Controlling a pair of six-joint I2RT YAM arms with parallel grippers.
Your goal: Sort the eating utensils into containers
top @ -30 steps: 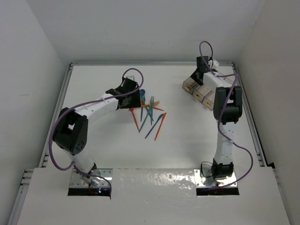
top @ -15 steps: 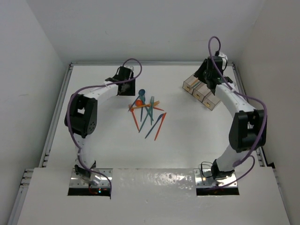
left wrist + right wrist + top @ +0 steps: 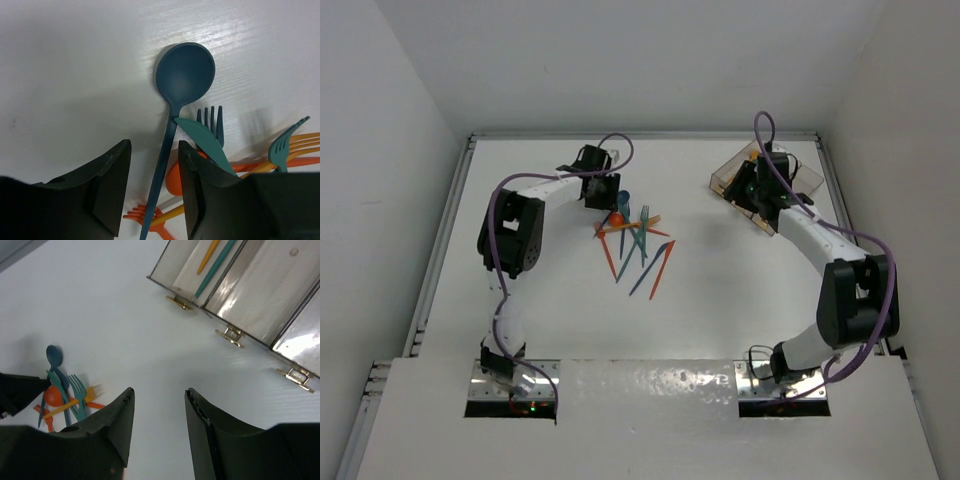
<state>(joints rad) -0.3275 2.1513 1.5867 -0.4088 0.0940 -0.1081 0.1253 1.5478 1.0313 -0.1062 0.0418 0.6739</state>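
Teal, blue, orange and red plastic eating utensils [image 3: 635, 240] lie in a crossed heap on the white table [image 3: 550, 290], well apart from the containers [image 3: 260, 295] at its far right. The left hand [image 3: 155, 145] hangs low over the heap's far edge. Its fingers are spread to either side of a dark blue spoon [image 3: 185, 75], whose handle runs between them (neither finger visibly touches it). A teal knife [image 3: 202, 145] lies with its tip against that handle, partly over a blue fork [image 3: 212, 122]. The right hand [image 3: 160, 391] hovers near the clear brownish bins, fingers apart with nothing between them. The end bin nearest the heap holds an orange piece [image 3: 210, 251] and a teal piece [image 3: 220, 265].
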